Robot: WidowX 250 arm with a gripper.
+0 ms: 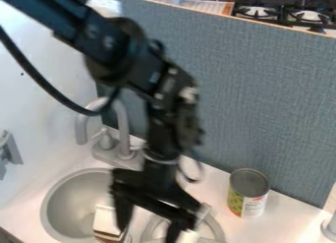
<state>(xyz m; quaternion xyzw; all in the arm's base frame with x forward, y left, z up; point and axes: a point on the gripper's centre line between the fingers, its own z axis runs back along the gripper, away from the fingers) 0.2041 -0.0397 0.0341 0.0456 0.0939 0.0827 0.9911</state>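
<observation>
The gripper (148,232) hangs low over the sink and burner, its jaws spread apart, with nothing seen to be held between them. A pale block (106,221) with a brown lower edge lies in the basin (58,203), towards the burner, and is overlapped in the view by one side of the jaws; whether it is touched cannot be told. A small white thing (189,236) is seen beside the other side, over the burner (216,227). The tap (120,131) stands behind the basin, and a can (248,194) stands upright on the white surface (216,180), well apart from the jaws.

For a sound grasp of the block, the jaws are best centred over it and turned to match its sides before being lowered. They should be kept clear of the burner and the basin wall, and closed gently and evenly, since a grip on one corner could tip or twist it.
</observation>
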